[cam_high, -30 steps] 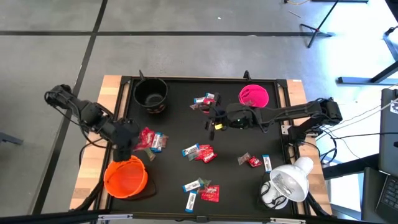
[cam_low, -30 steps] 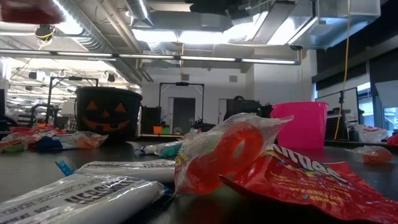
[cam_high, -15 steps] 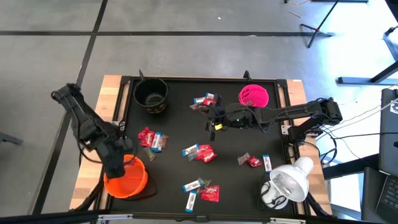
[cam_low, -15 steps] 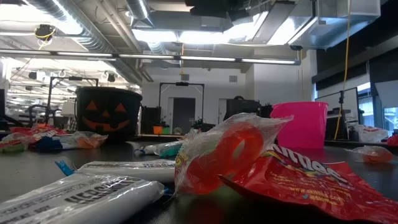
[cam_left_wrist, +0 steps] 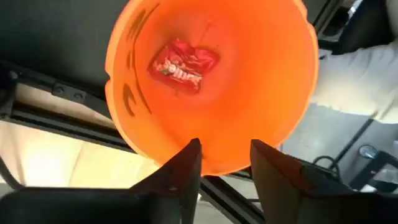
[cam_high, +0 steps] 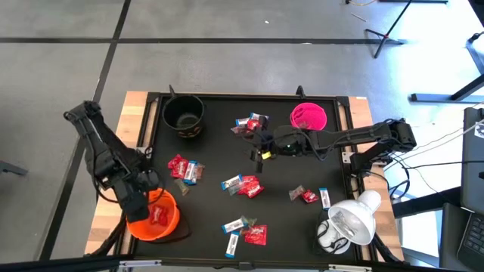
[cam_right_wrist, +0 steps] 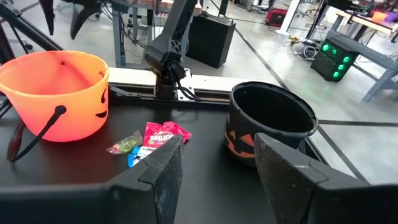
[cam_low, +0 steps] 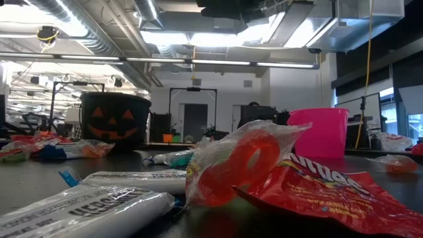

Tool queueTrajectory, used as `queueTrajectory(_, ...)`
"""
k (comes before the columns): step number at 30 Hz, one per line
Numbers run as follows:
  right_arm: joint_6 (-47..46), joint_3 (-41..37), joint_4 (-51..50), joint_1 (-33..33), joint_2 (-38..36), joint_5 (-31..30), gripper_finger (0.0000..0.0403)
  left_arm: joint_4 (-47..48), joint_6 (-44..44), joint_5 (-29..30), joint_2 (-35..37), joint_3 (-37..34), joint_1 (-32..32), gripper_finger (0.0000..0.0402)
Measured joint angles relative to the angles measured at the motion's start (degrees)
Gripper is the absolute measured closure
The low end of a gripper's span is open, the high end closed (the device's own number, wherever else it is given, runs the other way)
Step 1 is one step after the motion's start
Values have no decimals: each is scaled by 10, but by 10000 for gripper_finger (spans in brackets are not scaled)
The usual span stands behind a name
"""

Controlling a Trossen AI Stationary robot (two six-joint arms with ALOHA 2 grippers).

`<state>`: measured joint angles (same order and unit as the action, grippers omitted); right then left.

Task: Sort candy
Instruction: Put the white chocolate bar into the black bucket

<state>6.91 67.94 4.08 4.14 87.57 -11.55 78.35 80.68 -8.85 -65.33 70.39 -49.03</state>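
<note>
My left gripper (cam_left_wrist: 224,163) hangs open above the orange bowl (cam_high: 153,217), fingers pointing down, with nothing between them. One red-wrapped candy (cam_left_wrist: 183,64) lies on the bowl's floor. Other red and blue-and-white candy lies in loose clusters on the black mat: near the orange bowl (cam_high: 184,170), mid-table (cam_high: 242,185), toward the far edge (cam_high: 249,121), at the right (cam_high: 306,195) and at the near edge (cam_high: 246,230). My right gripper (cam_high: 255,146) hovers open over the mat's middle, pointing toward the table's left, holding nothing.
A black pumpkin bowl (cam_high: 184,115) stands at the far left and a pink bowl (cam_high: 308,116) at the far right. A white lamp (cam_high: 348,223) sits at the near right corner. Wooden strips (cam_high: 113,189) border the mat.
My left gripper has swung from the orange bowl's far rim toward the table's near left corner, over the bowl, rolling as it went. A red candy now lies in the bowl, where none showed before.
</note>
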Motion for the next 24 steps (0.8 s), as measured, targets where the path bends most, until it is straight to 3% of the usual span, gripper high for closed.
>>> queueTrajectory(4,9,0,-1,0,0,12,210,0,-38,91,23,0,18,266)
queueTrajectory(8,11,0,-10,0,0,41,210,3,-132,255,39,0,34,267)
queueTrajectory(10,10,0,-14,0,-2,65,210,7,-179,309,47,0,42,267)
queueTrajectory(15,6,-13,-9,0,-19,96,210,-17,-270,336,76,-40,84,268)
queueTrajectory(24,-28,-80,-36,0,-84,63,210,-199,-351,303,207,-234,171,268)
